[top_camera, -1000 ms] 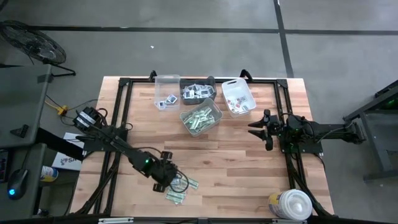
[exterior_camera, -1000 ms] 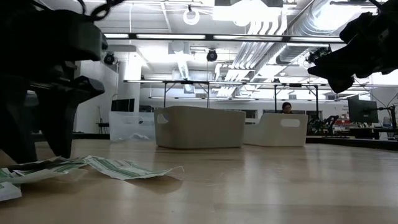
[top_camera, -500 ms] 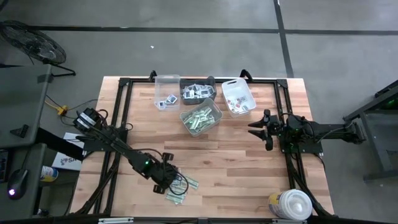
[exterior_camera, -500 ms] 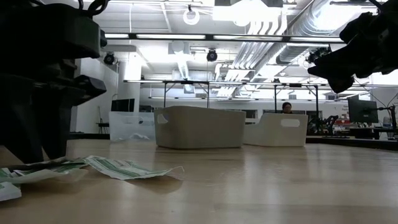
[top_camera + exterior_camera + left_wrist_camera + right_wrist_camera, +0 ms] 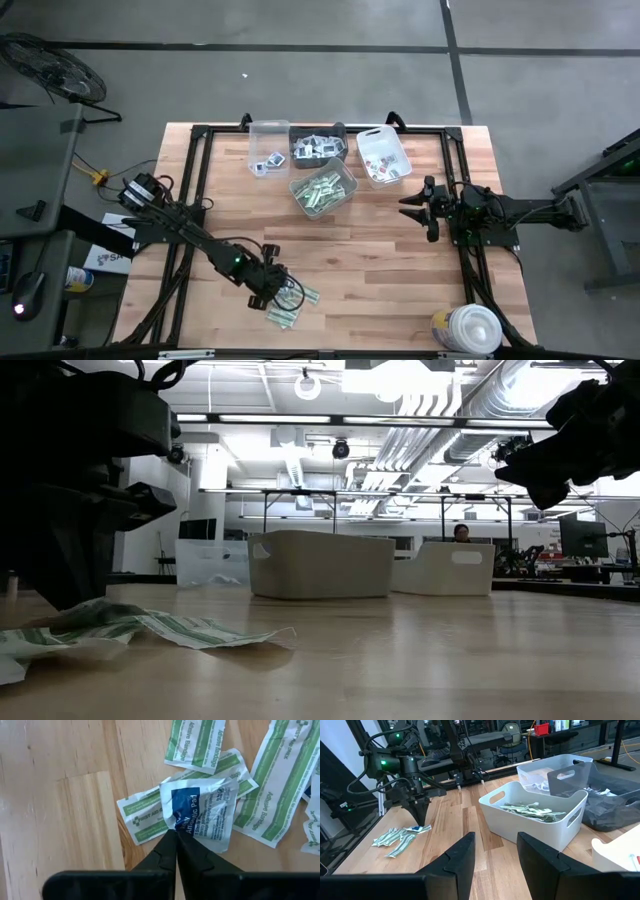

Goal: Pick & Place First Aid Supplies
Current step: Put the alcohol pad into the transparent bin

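Antiseptic pad packet (image 5: 200, 810), white with blue print, lies atop the green-and-white bandage strips (image 5: 285, 305) at the table's near left, its crumpled corner pinched in the closed left gripper (image 5: 176, 837), while the open-fingered right gripper (image 5: 420, 207) waits far right.

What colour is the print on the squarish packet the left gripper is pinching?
Blue block on crinkled white, clearest in the left wrist view: squarish packet, left gripper.

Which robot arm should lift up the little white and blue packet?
The left. Its hand is pinched shut on the white and blue packet in the pile near the table's front. The right hand hangs open, far off by the bins.
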Controlling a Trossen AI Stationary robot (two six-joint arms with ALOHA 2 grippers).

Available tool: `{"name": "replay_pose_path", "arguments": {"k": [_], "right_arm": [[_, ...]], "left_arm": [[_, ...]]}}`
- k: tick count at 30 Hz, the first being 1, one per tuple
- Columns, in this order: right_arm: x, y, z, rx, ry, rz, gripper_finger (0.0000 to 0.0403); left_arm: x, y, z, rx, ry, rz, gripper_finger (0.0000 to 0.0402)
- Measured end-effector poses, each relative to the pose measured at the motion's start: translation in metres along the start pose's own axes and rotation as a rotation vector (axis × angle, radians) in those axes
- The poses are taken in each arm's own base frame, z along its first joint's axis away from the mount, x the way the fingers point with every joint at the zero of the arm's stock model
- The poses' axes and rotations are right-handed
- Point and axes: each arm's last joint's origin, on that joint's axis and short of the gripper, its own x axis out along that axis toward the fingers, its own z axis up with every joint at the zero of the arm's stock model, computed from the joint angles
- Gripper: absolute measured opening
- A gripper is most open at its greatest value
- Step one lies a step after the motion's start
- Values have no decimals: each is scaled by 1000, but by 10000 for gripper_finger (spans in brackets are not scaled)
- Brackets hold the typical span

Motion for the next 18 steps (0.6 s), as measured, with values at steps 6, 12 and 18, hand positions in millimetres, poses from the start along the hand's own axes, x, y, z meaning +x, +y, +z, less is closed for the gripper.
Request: {"name": "replay_pose_path", "arguments": {"k": [6, 12, 18], "right_arm": [[0, 0, 0, 0, 0, 0, 140], [0, 0, 0, 0, 0, 0, 140], [0, 0, 0, 0, 1, 0, 140]], "left_arm": [[-22, 4, 0, -2, -27, -26, 1], [-52, 9, 1, -5, -88, -46, 0], [-79, 13, 4, 17, -193, -54, 0]]}}
